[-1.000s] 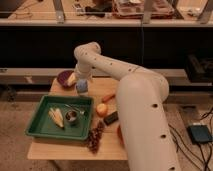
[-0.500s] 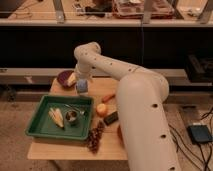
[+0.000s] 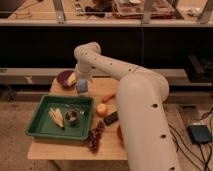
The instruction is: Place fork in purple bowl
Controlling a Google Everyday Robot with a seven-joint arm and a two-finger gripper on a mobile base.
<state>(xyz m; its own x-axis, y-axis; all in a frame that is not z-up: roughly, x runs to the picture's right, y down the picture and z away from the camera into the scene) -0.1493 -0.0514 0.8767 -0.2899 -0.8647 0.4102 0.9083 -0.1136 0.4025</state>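
Observation:
The purple bowl [image 3: 63,78] sits at the table's back left corner, with my gripper's pale yellowish finger in front of its right rim. My gripper [image 3: 80,83] hangs from the white arm just right of the bowl, close above a small blue-grey block [image 3: 82,88]. A faint thin silvery line that may be the fork [image 3: 76,108] lies in the green tray [image 3: 37,127], just above the round metal cup [image 3: 71,117]. I cannot tell whether the gripper holds anything.
Pale yellow wedges [image 3: 56,116] lie in the tray left of the cup. Right of the tray are an orange fruit [image 3: 102,109], a carrot [image 3: 108,97], a black object [image 3: 111,118] and dark grapes [image 3: 94,136]. The big white arm covers the table's right side.

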